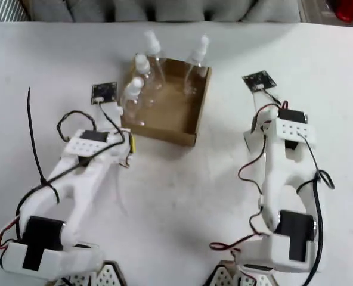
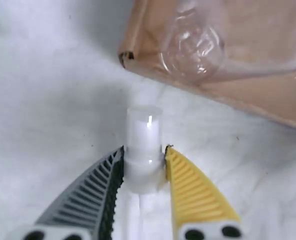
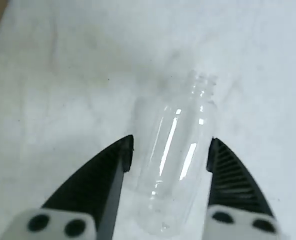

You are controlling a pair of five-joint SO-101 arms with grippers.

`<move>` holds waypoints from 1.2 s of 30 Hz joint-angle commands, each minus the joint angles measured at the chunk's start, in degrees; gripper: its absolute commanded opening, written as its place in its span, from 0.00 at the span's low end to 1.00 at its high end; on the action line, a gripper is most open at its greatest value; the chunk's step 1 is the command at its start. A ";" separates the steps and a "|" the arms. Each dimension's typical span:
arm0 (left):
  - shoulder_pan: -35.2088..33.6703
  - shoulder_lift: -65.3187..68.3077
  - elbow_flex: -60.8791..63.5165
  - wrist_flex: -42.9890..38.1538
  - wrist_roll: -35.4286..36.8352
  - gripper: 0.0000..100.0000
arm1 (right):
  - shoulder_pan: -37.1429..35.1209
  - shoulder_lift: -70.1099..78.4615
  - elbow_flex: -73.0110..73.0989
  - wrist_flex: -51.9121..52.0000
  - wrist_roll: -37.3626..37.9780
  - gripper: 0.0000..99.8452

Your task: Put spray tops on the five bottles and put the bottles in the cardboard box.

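Observation:
The cardboard box [image 1: 164,134] stands at the back middle of the table, with several clear bottles [image 1: 142,67] in it, each with a white spray top. My left gripper [image 2: 144,149] is shut on a white spray top [image 2: 144,131] just off the box's near left corner [image 2: 130,56]. From above, that gripper [image 1: 127,146] sits by the box's front left corner. My right gripper [image 3: 170,142] has its black fingers against both sides of an uncapped clear bottle [image 3: 178,145] that lies on the white table, neck pointing away.
A clear bottle's round base [image 2: 193,50] shows inside the box near its corner. The right arm [image 1: 284,134] stands right of the box. Loose cables [image 1: 30,131] trail beside the left arm. White table [image 1: 182,196] lies between the arms.

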State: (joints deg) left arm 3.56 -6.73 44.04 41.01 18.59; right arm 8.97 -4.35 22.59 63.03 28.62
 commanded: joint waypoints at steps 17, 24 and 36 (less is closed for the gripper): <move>-0.75 -2.59 -0.35 -1.23 -0.53 0.02 | 2.15 -2.42 2.99 -7.43 -5.80 0.27; -0.75 -2.59 -0.35 -1.23 -0.53 0.02 | 2.51 8.57 -4.04 -5.93 -5.80 0.27; -0.75 -2.59 -0.35 -1.23 -0.53 0.02 | 4.53 12.53 -6.07 -5.49 -5.89 0.27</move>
State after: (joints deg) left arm 3.56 -6.73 44.04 41.01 18.59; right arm 12.57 8.57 19.52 56.70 23.25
